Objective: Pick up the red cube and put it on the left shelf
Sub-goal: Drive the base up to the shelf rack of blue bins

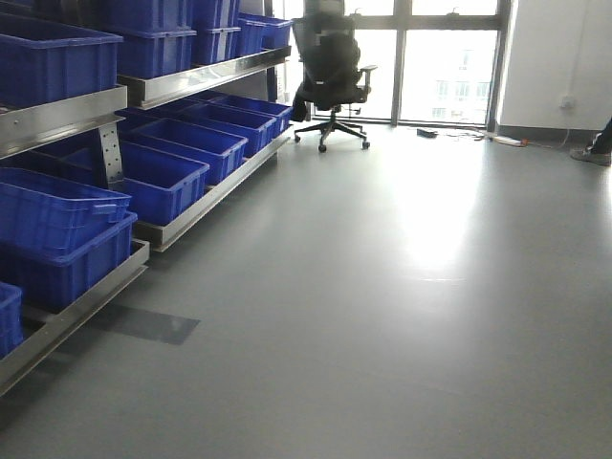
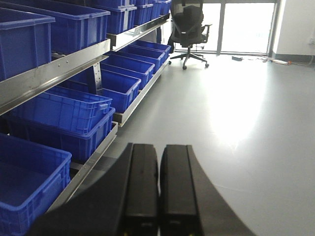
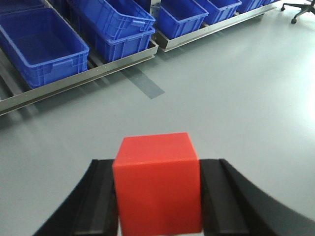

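The red cube (image 3: 157, 184) sits clamped between the two black fingers of my right gripper (image 3: 158, 164), held above the grey floor. My left gripper (image 2: 158, 150) is shut with nothing in it, its fingers pressed together and pointing along the aisle. The left shelf (image 1: 124, 96) is a stainless-steel rack with flat front rails, running along the left side and filled with dark blue bins (image 1: 163, 177). In the right wrist view its lowest rail (image 3: 74, 82) and blue bins (image 3: 42, 44) lie ahead and to the left of the cube. Neither gripper shows in the front view.
A black office chair (image 1: 332, 72) stands at the far end of the aisle by the windows. Cables and small items (image 1: 478, 137) lie on the floor near the far wall. A darker grey patch (image 1: 143, 325) marks the floor beside the rack.
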